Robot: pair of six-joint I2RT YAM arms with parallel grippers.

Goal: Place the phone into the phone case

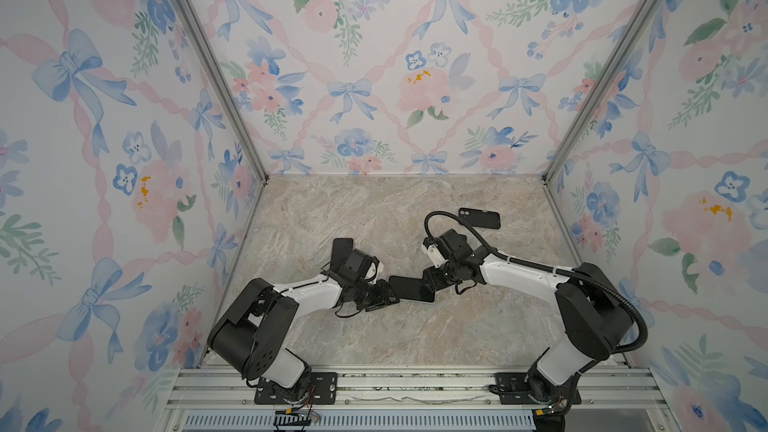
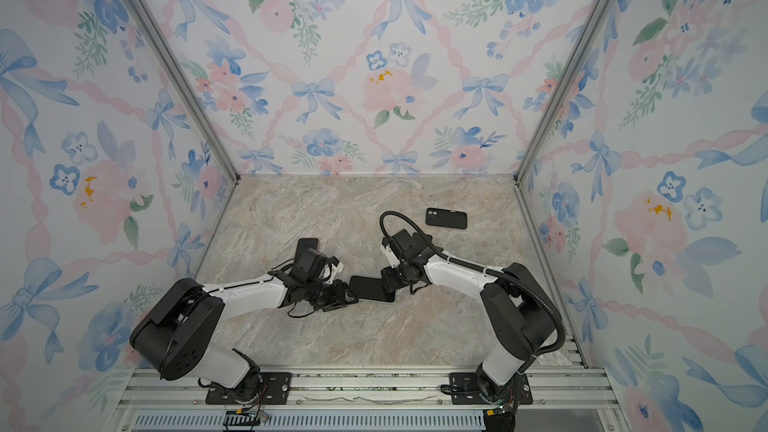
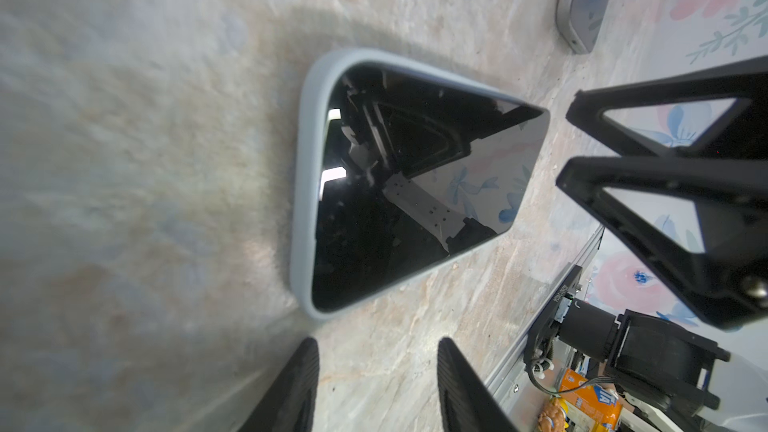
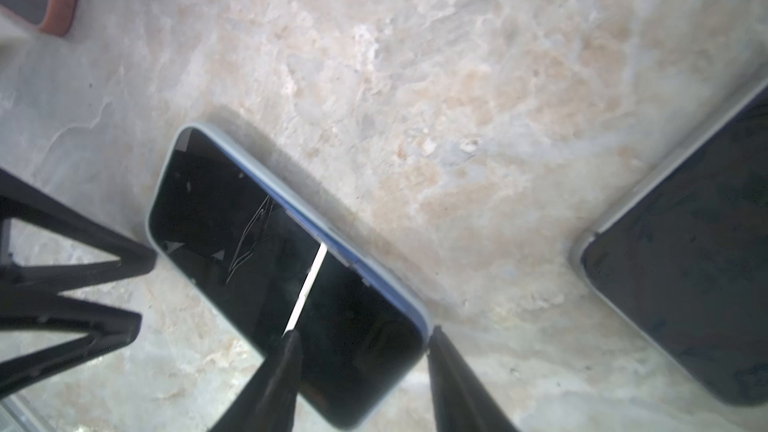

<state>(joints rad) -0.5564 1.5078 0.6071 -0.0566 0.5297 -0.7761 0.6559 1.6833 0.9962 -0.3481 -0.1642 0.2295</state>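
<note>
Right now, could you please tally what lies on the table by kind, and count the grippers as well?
Screen-up phone in a pale blue case: 1
Other dark phone-shaped slabs, phone or case unclear: 3, one at the back right, one left of centre, partly hidden, one mostly hidden by the right gripper
Grippers: 2, the left gripper and the right gripper
Total: 6
</note>
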